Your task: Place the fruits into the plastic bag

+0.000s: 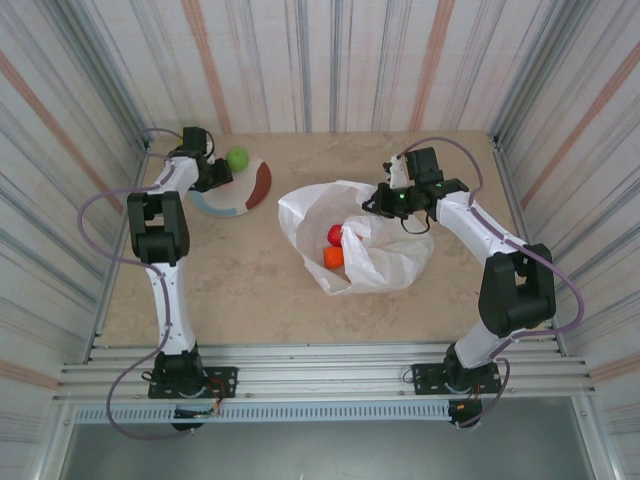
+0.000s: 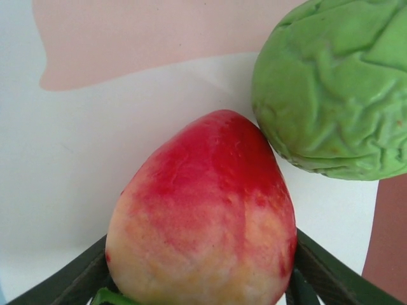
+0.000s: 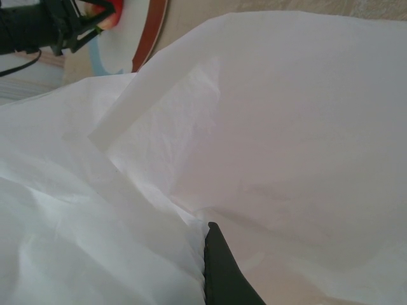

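- Two fruits lie inside the plastic bag (image 1: pixel 385 255) at mid-counter (image 1: pixel 250 270): a red fruit (image 1: pixel 334 234) and an orange fruit (image 1: pixel 333 257).
- Right claw (image 1: pixel 383 203): pressed together, apparently pinching the bag's upper rim and holding the mouth up.
- Left claw (image 1: pixel 218 178): over the plate (image 1: pixel 255 190), fingers (image 2: pixel 70 283) either side of a red-and-yellow fruit (image 2: pixel 203 216); whether they bear on it cannot be told.
- A green fruit (image 2: pixel 334 89) touches that fruit.
- Handling judgement: the fruit looks light, rigid, smooth and tapered. The grip belongs across its widest girth, or it may squirt free. The bag film is flimsy and slack.
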